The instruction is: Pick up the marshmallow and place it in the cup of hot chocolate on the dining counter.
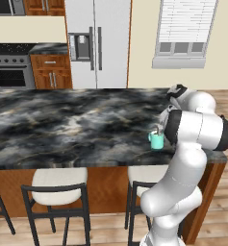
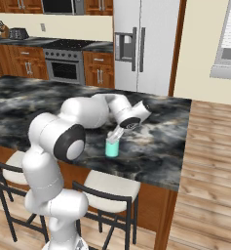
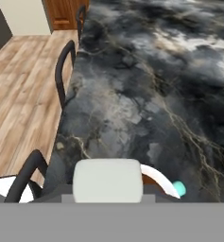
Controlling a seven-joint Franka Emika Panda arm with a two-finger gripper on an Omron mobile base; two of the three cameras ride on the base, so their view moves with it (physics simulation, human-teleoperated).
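Hovering just above the small teal mug of hot chocolate [image 2: 112, 147] on the black-grey marbled dining counter [image 2: 156, 141], the two-finger claw [image 2: 116, 134] is clenched on the off-white, squarish soft marshmallow [image 3: 107, 180]. Placement is the step in hand; next, the jaws must part directly over the rim below.

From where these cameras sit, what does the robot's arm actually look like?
A glossy white arm of thick rounded tube segments, with black bands and black round caps at the joints. It ends in a small white hand, the gripper, with light grey finger tips. No cables are visible.
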